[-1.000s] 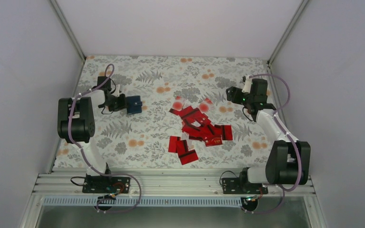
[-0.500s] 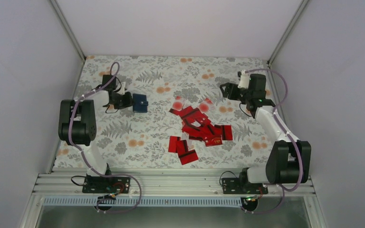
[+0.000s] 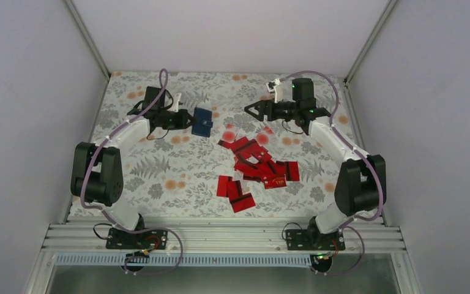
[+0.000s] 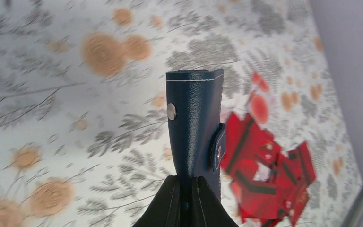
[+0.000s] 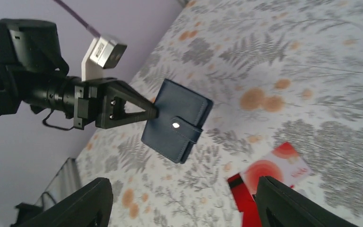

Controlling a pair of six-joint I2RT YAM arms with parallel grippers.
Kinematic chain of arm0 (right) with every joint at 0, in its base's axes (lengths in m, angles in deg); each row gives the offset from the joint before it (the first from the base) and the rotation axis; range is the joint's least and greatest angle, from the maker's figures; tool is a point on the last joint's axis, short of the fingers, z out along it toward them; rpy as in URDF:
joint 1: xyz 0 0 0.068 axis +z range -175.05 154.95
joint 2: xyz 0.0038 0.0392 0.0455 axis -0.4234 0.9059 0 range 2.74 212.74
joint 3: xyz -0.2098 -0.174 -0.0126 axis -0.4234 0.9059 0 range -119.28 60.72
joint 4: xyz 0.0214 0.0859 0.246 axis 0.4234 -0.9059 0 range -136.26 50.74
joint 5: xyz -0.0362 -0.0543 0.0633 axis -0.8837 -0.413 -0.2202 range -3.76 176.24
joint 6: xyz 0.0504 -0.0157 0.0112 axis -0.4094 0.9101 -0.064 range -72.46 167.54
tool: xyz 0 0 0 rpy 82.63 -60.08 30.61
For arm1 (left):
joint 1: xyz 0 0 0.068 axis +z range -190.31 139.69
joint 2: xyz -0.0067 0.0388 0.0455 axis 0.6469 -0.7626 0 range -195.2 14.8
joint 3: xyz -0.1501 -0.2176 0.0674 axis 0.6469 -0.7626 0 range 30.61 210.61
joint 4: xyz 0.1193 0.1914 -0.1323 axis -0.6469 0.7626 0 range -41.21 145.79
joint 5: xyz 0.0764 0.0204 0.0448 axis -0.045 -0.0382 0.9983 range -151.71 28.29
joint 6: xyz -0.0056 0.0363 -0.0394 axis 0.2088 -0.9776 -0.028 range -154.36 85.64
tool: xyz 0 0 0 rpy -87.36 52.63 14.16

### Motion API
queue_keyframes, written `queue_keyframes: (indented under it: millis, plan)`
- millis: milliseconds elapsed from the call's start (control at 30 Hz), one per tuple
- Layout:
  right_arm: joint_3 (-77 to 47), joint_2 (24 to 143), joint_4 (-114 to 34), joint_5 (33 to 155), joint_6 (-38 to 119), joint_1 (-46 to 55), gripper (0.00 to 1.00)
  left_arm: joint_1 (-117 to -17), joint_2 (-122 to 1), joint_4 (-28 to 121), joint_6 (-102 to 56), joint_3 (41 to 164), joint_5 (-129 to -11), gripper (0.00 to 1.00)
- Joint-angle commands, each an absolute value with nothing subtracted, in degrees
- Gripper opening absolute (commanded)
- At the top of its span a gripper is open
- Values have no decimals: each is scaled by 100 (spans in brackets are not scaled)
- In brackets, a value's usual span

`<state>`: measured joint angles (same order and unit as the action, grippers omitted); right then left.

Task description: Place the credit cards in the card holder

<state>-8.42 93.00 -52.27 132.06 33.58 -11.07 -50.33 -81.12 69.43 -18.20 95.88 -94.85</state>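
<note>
L gripper (image 3: 191, 120) clamped on edge of card holder (image 3: 202, 121), lifted off table (image 3: 159, 177), just far-left of credit cards (image 3: 257, 166) pile | R gripper (image 3: 248, 110) spread wide, empty, facing holder | snap tab looks shut | tip: L should hold steady, R pinch the tab only and peel it open before fetching cards

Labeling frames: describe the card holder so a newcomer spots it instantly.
On the floral table, look beyond and left of the red cards. The left pincer grips the card holder by one edge. It is the only navy item, with a snap tab.
</note>
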Motion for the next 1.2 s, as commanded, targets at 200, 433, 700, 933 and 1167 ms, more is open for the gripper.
queue_keyframes:
  millis: [200,433,700,933,1167]
  plan:
    - [-1471,10211,-5540,15351,3285,-838,78,-5342,-7412,6056,-1488,9890,-11049,2]
    - [-1984,10699,-5215,16013,2908,-659,78,-5542,-7438,5790,-1356,10144,-11776,2]
    - [-2565,11006,-4751,16312,2251,-465,50,-5714,-7502,5771,-1288,10336,-11999,2]
    - [-2624,10979,-4345,16335,1791,-431,23,-5733,-7472,5889,-1390,10365,-12126,3]
    - [-2464,10798,-4418,16515,1929,-409,4,-5727,-7318,6176,-1751,10328,-12327,27]
